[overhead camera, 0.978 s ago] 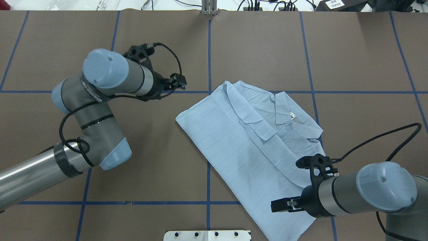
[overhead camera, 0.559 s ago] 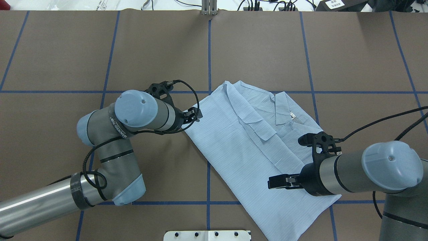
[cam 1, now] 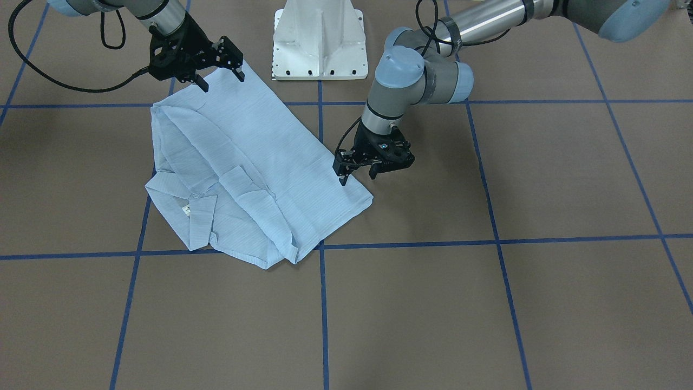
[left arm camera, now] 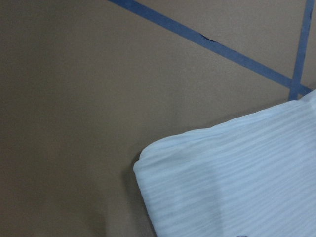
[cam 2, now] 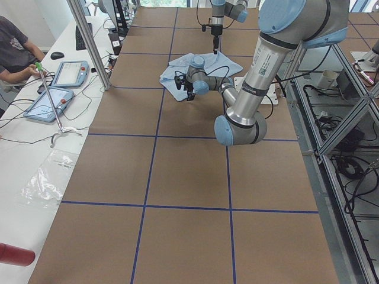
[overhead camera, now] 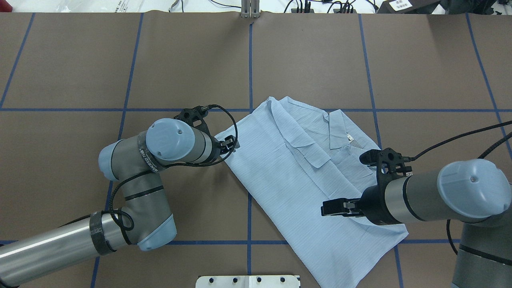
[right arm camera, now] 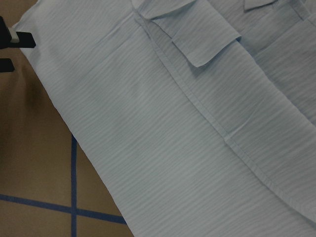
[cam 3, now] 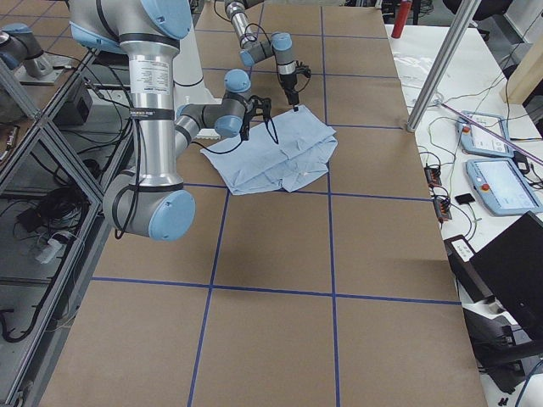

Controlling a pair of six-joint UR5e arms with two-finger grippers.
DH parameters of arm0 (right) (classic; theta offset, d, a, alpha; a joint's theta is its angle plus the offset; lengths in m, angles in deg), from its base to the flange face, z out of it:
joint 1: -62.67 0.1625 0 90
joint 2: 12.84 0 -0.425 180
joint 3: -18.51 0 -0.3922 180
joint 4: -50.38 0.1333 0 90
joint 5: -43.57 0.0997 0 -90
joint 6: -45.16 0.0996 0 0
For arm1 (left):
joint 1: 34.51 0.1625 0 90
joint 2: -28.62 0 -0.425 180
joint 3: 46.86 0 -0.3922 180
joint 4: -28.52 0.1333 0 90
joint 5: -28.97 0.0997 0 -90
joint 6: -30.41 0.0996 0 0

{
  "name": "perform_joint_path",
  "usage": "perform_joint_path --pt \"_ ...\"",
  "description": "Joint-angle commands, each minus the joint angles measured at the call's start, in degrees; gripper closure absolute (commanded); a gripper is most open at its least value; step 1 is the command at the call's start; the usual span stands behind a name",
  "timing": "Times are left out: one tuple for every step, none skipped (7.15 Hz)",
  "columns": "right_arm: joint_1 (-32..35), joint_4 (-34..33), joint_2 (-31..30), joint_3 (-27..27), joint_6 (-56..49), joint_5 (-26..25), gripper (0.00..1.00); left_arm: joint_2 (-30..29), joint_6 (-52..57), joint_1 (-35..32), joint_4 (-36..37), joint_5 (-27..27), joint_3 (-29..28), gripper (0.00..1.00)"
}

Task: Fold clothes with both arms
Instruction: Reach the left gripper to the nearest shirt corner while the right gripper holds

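The light-blue shirt (overhead camera: 296, 176) lies folded and flat on the brown table, collar on the far side; it also shows in the front view (cam 1: 243, 157). My left gripper (cam 1: 357, 177) is open and low at the shirt's left corner, one finger over the cloth and one off it; it shows in the overhead view (overhead camera: 231, 143) too. The left wrist view shows that corner (left arm camera: 222, 192) from close up. My right gripper (cam 1: 221, 79) is open above the shirt's hem end near the base, also in the overhead view (overhead camera: 333, 209). The right wrist view shows shirt cloth (right arm camera: 173, 123).
The white pedestal base (cam 1: 319, 43) stands just behind the shirt. Blue tape lines (overhead camera: 250, 64) cross the table. An operators' bench with tablets (cam 2: 56, 89) and a seated person (cam 2: 15, 50) runs along the far side.
My left arm has swung in from the left and come down to the shirt's left corner. My right gripper has shifted a little farther from the base over the shirt.
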Motion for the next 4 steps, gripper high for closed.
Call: perform_joint_path --pt "0.18 0.0 0.07 0.0 0.0 0.03 0.0 -0.02 0.09 -0.15 0.21 1.65 -0.22 0.19" --pt "0.19 0.0 -0.02 0.0 0.0 0.03 0.0 -0.02 0.09 -0.15 0.13 1.83 -0.22 0.22" --pt "0.36 0.0 -0.02 0.0 0.0 0.12 0.0 -0.02 0.0 -0.24 0.13 1.83 -0.22 0.26" --pt "0.54 0.0 -0.02 0.0 -0.09 0.29 0.0 -0.11 0.09 -0.15 0.13 1.92 -0.39 0.3"
